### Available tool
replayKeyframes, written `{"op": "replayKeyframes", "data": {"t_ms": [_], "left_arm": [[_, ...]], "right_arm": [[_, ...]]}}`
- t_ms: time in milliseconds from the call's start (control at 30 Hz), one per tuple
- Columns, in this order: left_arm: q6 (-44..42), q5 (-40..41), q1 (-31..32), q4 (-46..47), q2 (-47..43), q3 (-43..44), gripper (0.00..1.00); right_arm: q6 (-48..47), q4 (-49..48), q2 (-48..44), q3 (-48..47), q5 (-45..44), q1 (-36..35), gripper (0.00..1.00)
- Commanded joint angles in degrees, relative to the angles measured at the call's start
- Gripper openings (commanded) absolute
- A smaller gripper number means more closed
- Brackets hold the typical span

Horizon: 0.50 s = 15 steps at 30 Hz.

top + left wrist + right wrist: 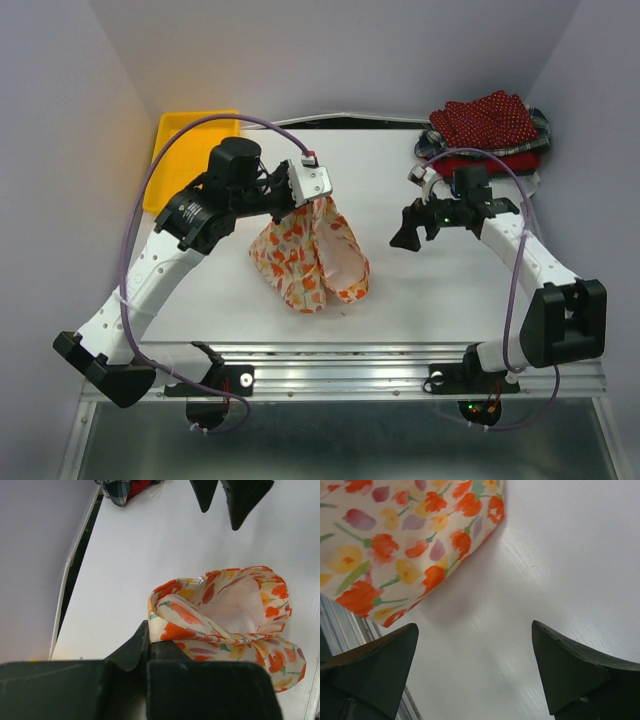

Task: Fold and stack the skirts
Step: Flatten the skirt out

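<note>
Far left, yellow tray (185, 150), contents unclear

The left gripper (149, 641) was clamped on an edge of the cream skirt (235, 610) — orange-red flower print, bunched open with its pale inside showing — over the white table (150, 545). At the top, the right gripper (220, 519) showed two dark fingers set apart. A plaid skirt (119, 490) and red cloth (140, 485) lay at the far corner.

bright even overhead light, soft shadows on the white table (230, 290), wrist views slightly blurred close up
</note>
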<state>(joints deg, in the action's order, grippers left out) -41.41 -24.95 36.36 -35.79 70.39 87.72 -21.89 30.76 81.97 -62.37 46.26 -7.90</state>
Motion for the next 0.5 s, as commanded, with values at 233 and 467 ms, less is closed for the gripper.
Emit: {"op": "replayKeyframes", "data": {"t_ms": [233, 467], "left_arm": [[5.63, 1.75, -0.15, 5.38, 3.44, 5.09, 0.00], [7.04, 1.84, -1.37, 4.15, 6.60, 8.86, 0.00]], "right_arm": [[7.38, -3.94, -10.17, 10.86, -2.81, -8.79, 1.00], [11.52, -11.25, -5.69, 9.20, -5.02, -13.27, 1.00]]}}
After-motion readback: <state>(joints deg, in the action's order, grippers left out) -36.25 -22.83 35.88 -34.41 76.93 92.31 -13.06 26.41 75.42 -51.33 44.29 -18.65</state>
